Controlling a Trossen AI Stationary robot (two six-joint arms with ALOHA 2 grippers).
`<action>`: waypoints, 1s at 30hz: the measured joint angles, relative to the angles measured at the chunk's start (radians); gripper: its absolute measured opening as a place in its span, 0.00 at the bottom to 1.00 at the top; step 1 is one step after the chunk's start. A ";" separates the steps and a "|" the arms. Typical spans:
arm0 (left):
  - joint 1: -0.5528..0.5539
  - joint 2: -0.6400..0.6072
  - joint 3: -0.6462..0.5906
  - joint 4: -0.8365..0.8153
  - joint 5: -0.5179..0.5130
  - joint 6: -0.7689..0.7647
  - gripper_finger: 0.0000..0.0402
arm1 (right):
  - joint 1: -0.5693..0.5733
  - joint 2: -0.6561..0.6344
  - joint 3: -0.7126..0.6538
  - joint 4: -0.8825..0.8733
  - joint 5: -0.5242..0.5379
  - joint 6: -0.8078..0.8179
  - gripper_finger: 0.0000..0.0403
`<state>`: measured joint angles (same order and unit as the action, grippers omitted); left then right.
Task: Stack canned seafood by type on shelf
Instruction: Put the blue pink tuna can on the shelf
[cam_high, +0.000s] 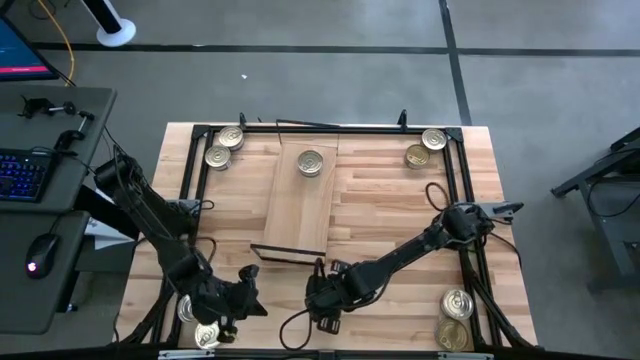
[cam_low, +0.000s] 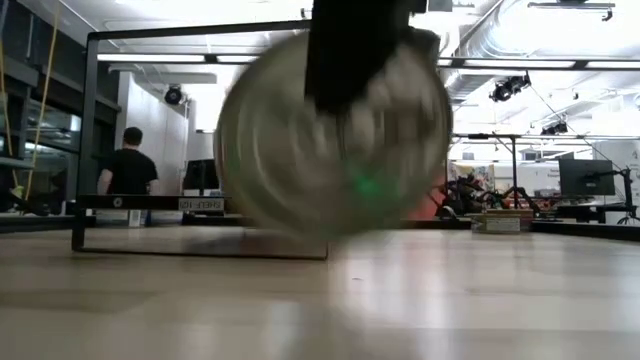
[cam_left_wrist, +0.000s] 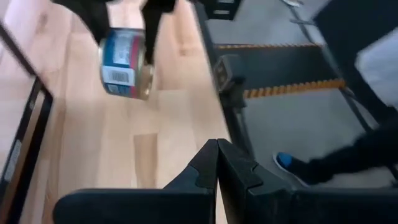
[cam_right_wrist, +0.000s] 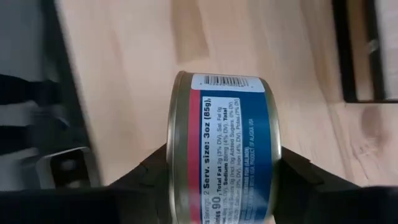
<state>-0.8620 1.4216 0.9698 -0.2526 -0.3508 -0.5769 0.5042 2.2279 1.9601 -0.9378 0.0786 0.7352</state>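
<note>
My right gripper (cam_high: 325, 305) is over the table's near middle, shut on a tin (cam_right_wrist: 221, 149) with a blue and red label. The low view shows this tin (cam_low: 335, 140) large and blurred, and the left wrist view shows the tin (cam_left_wrist: 127, 65) too. My left gripper (cam_high: 250, 285) is just to its left, shut and touching nothing. The shelf (cam_high: 300, 200) stands upright on the table's middle with one tin (cam_high: 310, 162) resting on its far end. Other tins sit in pairs near the corners: far-left tins (cam_high: 225, 147), far-right tins (cam_high: 425, 147), near-right tins (cam_high: 455, 318) and near-left tins (cam_high: 197, 322). My right gripper pinches the tin between its two fingers, one finger (cam_right_wrist: 152, 171) on the lid end (cam_right_wrist: 177, 124) and the other on the opposite flat end. The fingers come from above, pointing down. The tin stands on edge, one flat face toward the near edge, lifted clear of the table.
A black frame (cam_high: 190, 170) runs around the tabletop. A desk with keyboard (cam_high: 20, 175) and mouse stands left of the table. A person's shoe (cam_left_wrist: 289, 165) shows on the floor beside the table, and another person (cam_low: 128, 170) stands far behind it. Bare wood lies right of the shelf.
</note>
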 joint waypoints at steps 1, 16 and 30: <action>0.008 -0.022 0.006 -0.014 0.022 0.023 0.00 | 0.003 -0.016 0.000 0.000 0.004 0.002 0.42; 0.060 -0.477 0.031 -0.185 -0.187 0.304 0.00 | 0.041 -0.198 0.000 0.033 0.155 0.145 0.42; 0.290 -0.623 -0.178 -0.242 0.049 0.300 0.00 | -0.154 -0.254 0.001 0.128 0.241 0.041 0.42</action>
<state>-0.5722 0.7985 0.7917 -0.4946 -0.3023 -0.2768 0.3504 1.9743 1.9613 -0.8094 0.3195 0.7764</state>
